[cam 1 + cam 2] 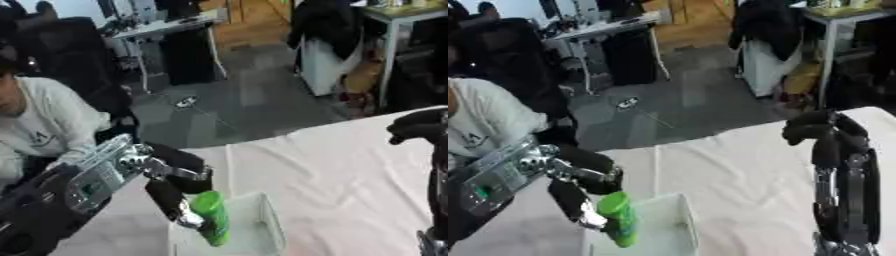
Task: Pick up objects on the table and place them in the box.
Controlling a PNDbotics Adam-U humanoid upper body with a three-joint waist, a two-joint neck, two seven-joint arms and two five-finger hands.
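A green cylinder-shaped container (211,217) hangs upright over the white plastic box (265,231) near the table's front left. My left hand (175,197) comes in from the left, its fingers curled round the green container from the side. My right hand (826,131) is raised at the right edge, fingers curled, with nothing in it. The box's inside looks bare where it shows.
The table wears a pale pink cloth (341,170). Beyond its far edge lie a grey floor, desks and chairs. A person in a white shirt (39,125) sits at the far left, not touching anything on the table.
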